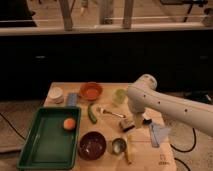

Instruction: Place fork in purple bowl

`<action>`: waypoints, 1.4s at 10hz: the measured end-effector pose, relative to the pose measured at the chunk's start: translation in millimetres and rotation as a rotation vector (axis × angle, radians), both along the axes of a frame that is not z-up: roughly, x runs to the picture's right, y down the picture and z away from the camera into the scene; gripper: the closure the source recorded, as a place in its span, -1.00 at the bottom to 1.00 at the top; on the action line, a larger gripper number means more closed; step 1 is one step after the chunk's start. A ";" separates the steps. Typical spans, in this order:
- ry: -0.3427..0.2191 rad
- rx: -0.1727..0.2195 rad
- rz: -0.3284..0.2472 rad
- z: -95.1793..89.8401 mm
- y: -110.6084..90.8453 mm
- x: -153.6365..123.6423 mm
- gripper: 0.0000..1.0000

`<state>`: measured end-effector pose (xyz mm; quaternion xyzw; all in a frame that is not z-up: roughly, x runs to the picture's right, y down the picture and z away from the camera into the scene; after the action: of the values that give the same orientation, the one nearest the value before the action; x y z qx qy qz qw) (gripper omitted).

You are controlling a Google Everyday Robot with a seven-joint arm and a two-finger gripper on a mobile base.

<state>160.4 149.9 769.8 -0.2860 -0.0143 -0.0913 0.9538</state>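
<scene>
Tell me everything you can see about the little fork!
The fork is small, thin and shiny, like silver metal. It lies flat on the wooden table, near the middle, slanting from upper left to lower right. A green vegetable lies just left of it; whether they touch is unclear. The end effector hangs by its right end, not touching it. The purple bowl sits nearer the camera, apart from the fork.

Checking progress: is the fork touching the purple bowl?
Apart. Camera view shows bare table between fork and bowl; the gripper is beside the fork.
</scene>
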 end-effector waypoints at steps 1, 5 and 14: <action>-0.004 0.002 0.004 2.3 0.8 -3.2 -0.60; -0.033 0.002 -0.005 10.1 1.5 -26.0 -0.60; -0.071 -0.008 -0.035 27.6 1.3 -49.7 -0.60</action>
<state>110.7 151.2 797.4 -0.2864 -0.0434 -0.1181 0.9498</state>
